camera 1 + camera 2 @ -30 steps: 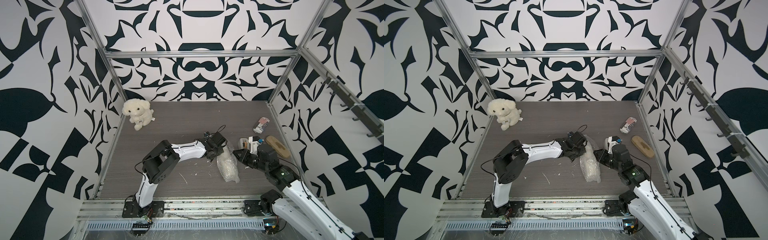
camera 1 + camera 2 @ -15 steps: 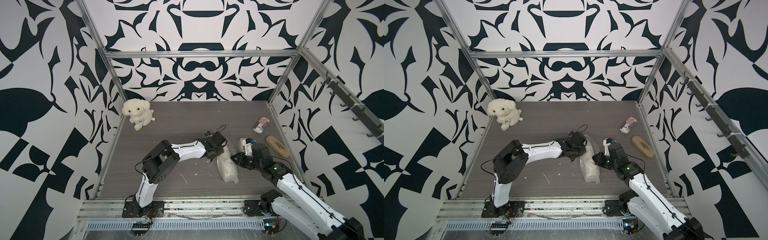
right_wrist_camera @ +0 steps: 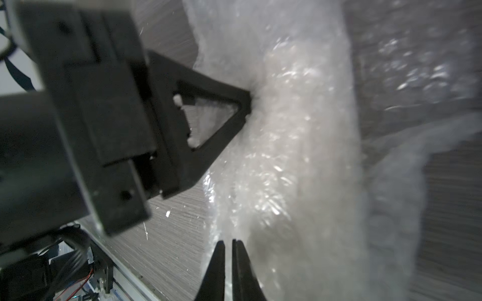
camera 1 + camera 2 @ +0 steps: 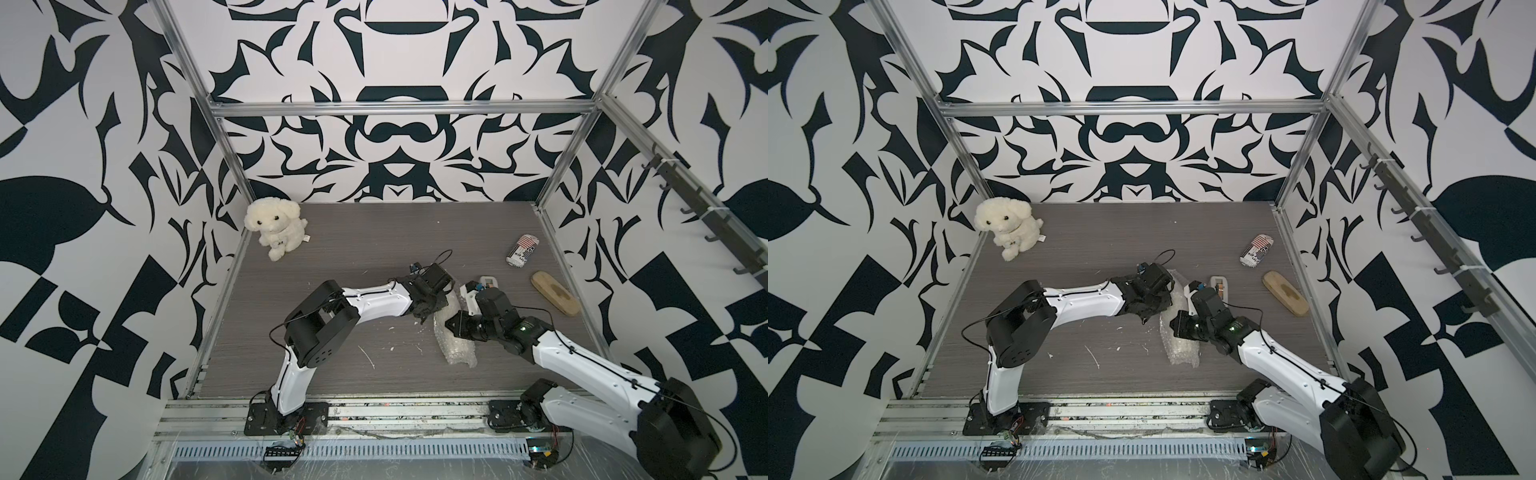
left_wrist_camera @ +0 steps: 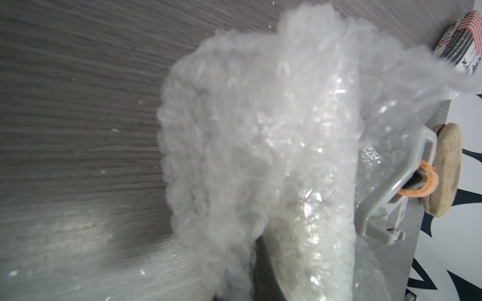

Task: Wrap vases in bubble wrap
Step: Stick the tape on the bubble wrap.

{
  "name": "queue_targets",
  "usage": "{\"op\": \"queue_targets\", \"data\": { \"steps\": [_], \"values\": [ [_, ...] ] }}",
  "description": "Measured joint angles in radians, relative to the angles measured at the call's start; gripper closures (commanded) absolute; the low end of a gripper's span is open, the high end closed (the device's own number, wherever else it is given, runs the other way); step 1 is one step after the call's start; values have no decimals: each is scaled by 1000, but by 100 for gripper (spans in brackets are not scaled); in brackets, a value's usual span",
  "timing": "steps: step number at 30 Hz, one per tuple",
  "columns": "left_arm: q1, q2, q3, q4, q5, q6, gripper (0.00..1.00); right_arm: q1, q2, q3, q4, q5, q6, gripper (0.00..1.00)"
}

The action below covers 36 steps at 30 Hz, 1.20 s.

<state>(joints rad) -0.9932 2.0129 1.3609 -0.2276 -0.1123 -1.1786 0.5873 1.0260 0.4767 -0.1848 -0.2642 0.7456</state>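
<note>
Pinching the bubble wrap (image 4: 455, 347) in the clamped-shut left gripper (image 4: 422, 315); holding the right gripper (image 3: 229, 243) at the bundle's edge, jaws narrowed to a slit, grip unclear.

The wrap (image 4: 453, 345) is seen clear and shiny; the table (image 4: 374, 249) grey-grained; the plush (image 4: 276, 226) cream; the can (image 4: 523, 250) striped red and white.

Both top views look steeply down from high above the front edge, taking in the whole worktop (image 4: 374, 232). Each wrist view sits very close to the bubble wrap (image 5: 260, 156), which all four views share.
</note>
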Motion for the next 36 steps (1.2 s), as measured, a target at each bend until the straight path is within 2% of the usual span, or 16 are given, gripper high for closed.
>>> {"op": "queue_targets", "data": {
  "steps": [19,27,33,36],
  "values": [
    [-2,0,0,-1,1,-3,96,142,-16,-60,53,158,47,89],
    [-2,0,0,-6,5,-10,97,265,48,-18,5,334,29,90],
    [-2,0,0,-8,8,-17,98,279,54,-14,-44,445,47,90],
    [-3,0,0,-7,8,-22,98,279,40,-14,-60,461,49,89]
  ]
}}
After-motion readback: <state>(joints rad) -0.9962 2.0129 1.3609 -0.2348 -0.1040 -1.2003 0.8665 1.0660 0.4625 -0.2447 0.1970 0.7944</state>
